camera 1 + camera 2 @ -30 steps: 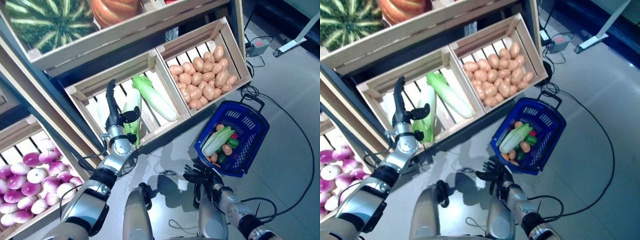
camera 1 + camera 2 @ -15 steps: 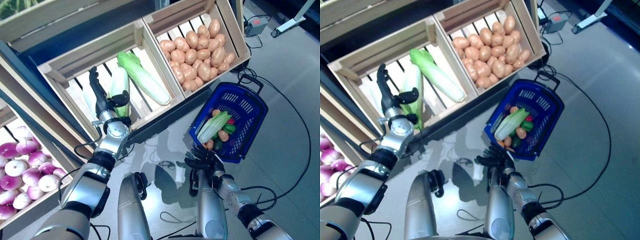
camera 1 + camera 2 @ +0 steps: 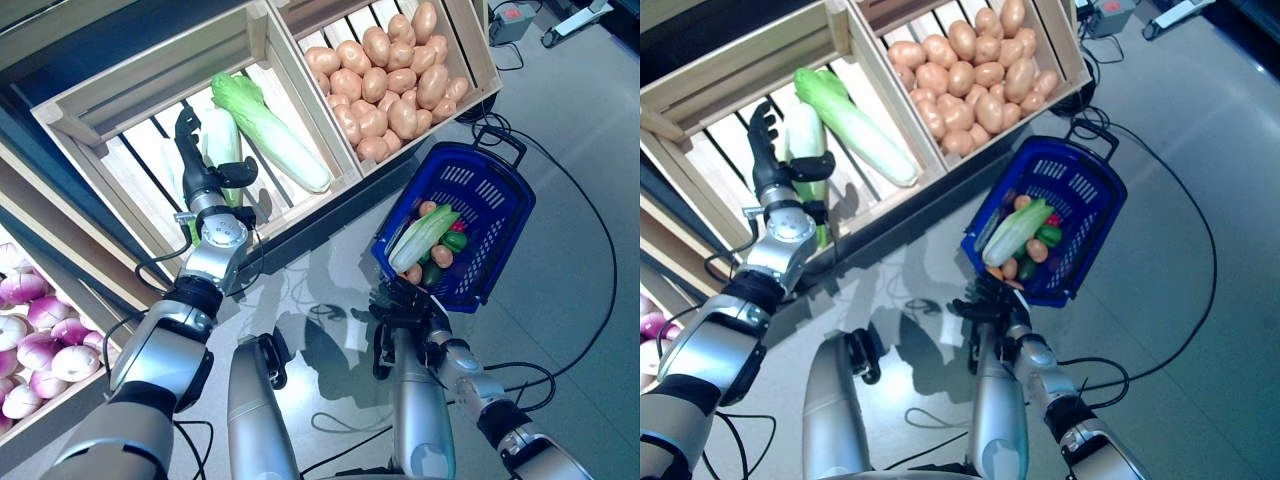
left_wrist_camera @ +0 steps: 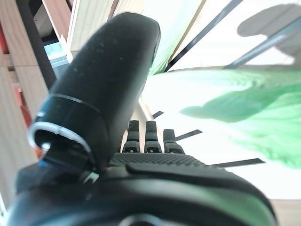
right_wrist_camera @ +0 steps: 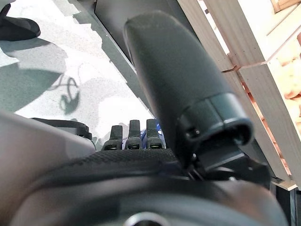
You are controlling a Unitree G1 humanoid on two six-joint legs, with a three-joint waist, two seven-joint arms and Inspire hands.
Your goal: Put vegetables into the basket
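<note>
The left hand (image 3: 205, 185) has advanced deeper into the wooden crate (image 3: 90, 105) over the last second and now lies alongside the nearer cabbage (image 3: 222, 150), fingers straight and extended along it, thumb spread across its lower end; nothing is pinched. The camera has also shifted, so the shelf sits higher in frame. This indicates the reach phase is ending and a grasp is likely next. A second cabbage (image 3: 268, 132) lies just beside the first, so little room exists on that side; the crate's front rail stands between the hand and the floor. The right hand (image 3: 400, 305) hangs low near the blue basket (image 3: 500, 190), fingers relaxed and empty. The basket, already part filled, stands well apart on open floor.
</note>
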